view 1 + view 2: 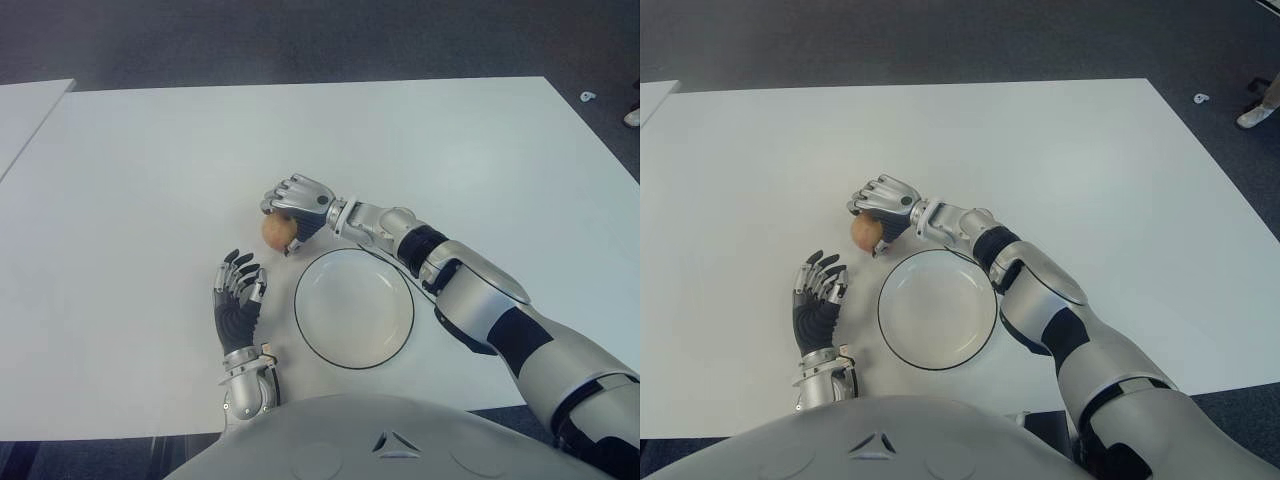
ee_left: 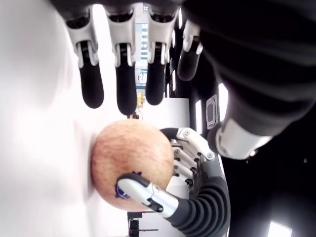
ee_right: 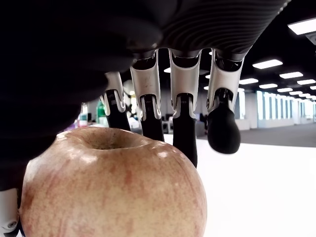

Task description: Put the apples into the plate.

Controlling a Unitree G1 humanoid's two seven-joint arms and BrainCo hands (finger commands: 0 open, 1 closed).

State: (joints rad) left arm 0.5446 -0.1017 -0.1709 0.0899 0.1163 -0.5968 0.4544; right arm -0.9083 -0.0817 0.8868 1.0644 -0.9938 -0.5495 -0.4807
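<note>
A reddish-yellow apple [image 1: 277,232] sits on the white table just beyond the left rim of an empty white plate [image 1: 355,312] with a thin dark edge. My right hand [image 1: 287,218] reaches across from the right and grips the apple from its right side. In the left wrist view its thumb lies on the apple [image 2: 131,163] and its fingers curl round the far side. The right wrist view shows the apple [image 3: 108,192] close to the palm. My left hand [image 1: 238,285] shows left of the plate and just in front of the apple, fingers spread, holding nothing.
The white table [image 1: 150,180] spreads wide to the left, right and far side. A second white table edge [image 1: 25,105] shows at the far left. Dark floor lies beyond, with a small pale object [image 1: 587,96] at the upper right.
</note>
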